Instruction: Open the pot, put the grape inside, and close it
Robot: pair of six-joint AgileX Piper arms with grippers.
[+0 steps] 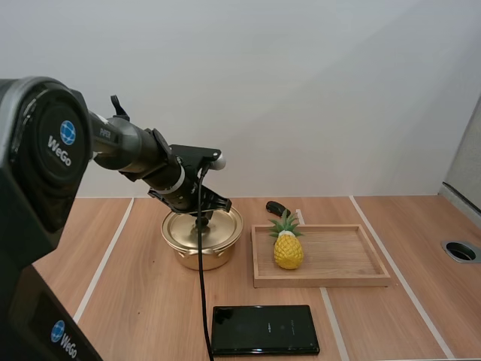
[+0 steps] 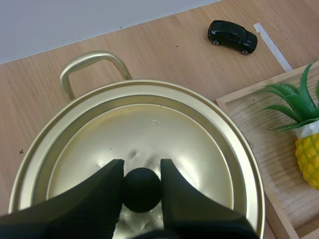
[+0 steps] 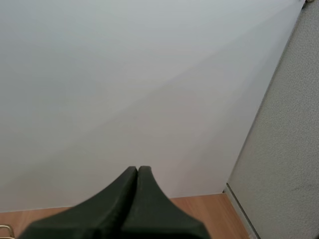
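Left gripper [image 2: 142,172]: black fingers [image 2: 99,194] close on either side of the round black knob [image 2: 142,191], both tips touching it.
Knob sits at the centre of a gold lid [image 2: 149,129]. Lid lies flat on the pot, whose looped handle [image 2: 92,57] juts out on the far side.
Wooden tray [image 2: 269,169] just beside the pot, holding a yellow pineapple [image 2: 310,157] with green leaves.
Small black toy car [image 2: 232,37] on the table [image 2: 164,55] beyond the tray, next to a white tape strip [image 2: 271,45].
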